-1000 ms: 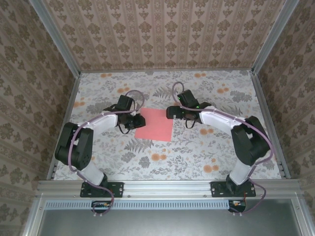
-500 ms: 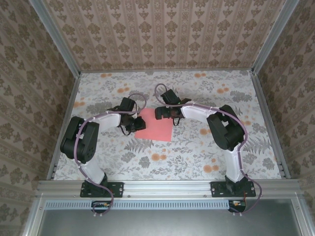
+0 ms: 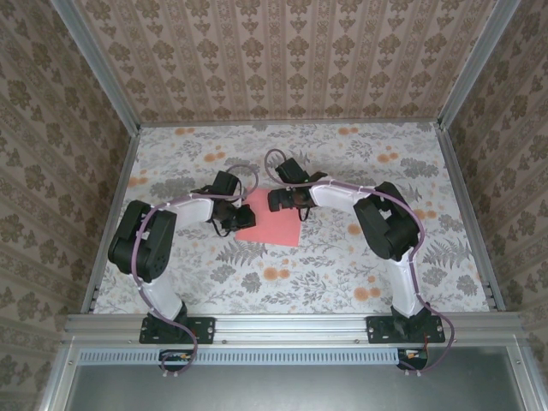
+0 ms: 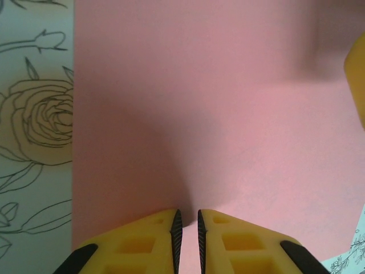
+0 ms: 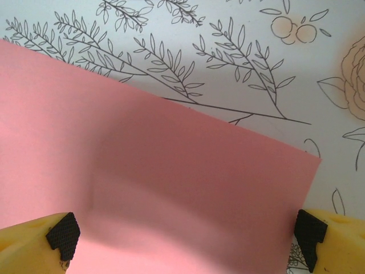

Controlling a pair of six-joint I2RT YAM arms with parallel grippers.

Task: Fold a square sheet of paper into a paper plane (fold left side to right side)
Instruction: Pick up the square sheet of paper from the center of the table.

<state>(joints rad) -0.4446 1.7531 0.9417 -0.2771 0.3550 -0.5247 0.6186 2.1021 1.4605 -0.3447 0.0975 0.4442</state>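
**Both grippers at the pink sheet, which lies flat and unfolded**

The square sheet of paper (image 3: pixel 272 224) lies flat near the middle of the table (image 3: pixel 171 282), about midway between the near and far edges and a little toward the left one. It sits slightly skewed to the table's edges. Its surface shows no crease or fold in any view.

The left gripper (image 3: pixel 242 214) sits at the sheet's left edge. In the left wrist view its yellow fingers (image 4: pixel 142 240) are drawn almost together, with only a thin slit between them. Pink paper (image 4: pixel 217 114) fills the space ahead of the tips, and a soft shadow fans out from them. Whether the slit pinches the edge of the paper or merely rests over it cannot be told.

The right gripper (image 3: pixel 276 200) is at the sheet's far edge, toward its far right corner. In the right wrist view the gripper (image 5: pixel 185 234) is spread wide and holds nothing. Its black pads (image 5: pixel 63 231) stand far apart above the paper (image 5: pixel 171 194). One corner of the sheet lies just beside the right-hand pad, and the flowered tablecloth (image 5: pixel 239 68) shows beyond the edge.
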